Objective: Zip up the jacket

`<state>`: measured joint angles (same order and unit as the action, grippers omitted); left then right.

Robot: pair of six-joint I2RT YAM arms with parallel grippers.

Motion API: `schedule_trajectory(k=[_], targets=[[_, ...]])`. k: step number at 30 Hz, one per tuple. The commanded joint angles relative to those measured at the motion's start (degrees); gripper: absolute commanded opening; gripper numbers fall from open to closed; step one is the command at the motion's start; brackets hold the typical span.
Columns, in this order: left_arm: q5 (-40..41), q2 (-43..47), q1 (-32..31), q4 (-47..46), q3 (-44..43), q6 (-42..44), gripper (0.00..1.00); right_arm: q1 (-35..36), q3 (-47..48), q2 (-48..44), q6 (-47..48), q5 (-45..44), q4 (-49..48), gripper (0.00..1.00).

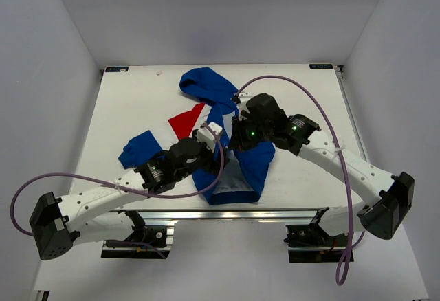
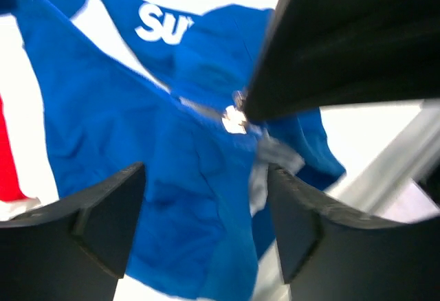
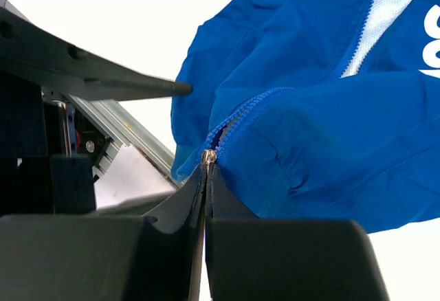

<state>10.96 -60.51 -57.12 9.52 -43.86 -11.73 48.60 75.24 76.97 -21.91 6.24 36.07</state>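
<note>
Right tool pinched shut on zipper pull, clear in your right wrist view, hidden overhead. Left tool spread wide above jacket. Jacket lies mid white bench, near your front edge; pale walls around.

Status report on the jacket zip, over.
Right gripper shut on zipper pull. Left gripper open, above blue fabric. Jacket front open above the pull, lining showing. Fabric bunched near the pull.

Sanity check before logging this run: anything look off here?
The jacket lies bunched and twisted, not flat: one sleeve flung left, hem at the table's near edge. The right gripper pinches the zipper pull. No damage visible.
</note>
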Motion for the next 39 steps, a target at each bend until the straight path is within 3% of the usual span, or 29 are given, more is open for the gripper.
schedule_trajectory(k=[1,4,9,13,16,17,18,29,39], targets=[[4.24,-0.48,-0.36,-7.31,0.79,3.02,0.77,-0.17,3.07,0.20,0.73,0.97,-0.74,0.00],[4.60,-1.63,-0.36,-8.73,0.96,3.99,0.66,-0.26,3.16,0.11,0.90,1.05,-0.65,0.00],[3.10,-2.68,-0.45,-9.08,1.14,6.01,0.64,-0.52,3.51,0.28,0.47,1.32,-1.18,0.00],[0.56,-2.07,-0.62,-9.08,1.67,6.45,0.48,-0.61,3.77,0.64,0.47,1.50,-1.45,0.00],[-0.06,-1.46,-0.97,-9.08,1.76,6.98,0.25,-0.70,3.33,0.81,0.38,0.97,-1.80,0.00],[-0.32,-1.19,-1.06,-10.73,1.84,7.15,0.07,-0.70,3.16,0.99,0.29,0.71,-1.97,0.00],[-0.50,-0.93,-1.23,-10.84,1.84,7.33,0.00,-0.87,3.07,1.25,0.29,0.44,-2.15,0.00],[-0.24,3.30,-3.43,-7.52,1.67,9.62,0.00,-0.87,4.21,2.76,0.90,-5.89,-6.71,0.00],[-1.12,-0.40,-3.52,-1.70,1.76,1.97,0.00,-0.88,4.39,-1.03,3.10,-5.19,-3.83,0.00]])
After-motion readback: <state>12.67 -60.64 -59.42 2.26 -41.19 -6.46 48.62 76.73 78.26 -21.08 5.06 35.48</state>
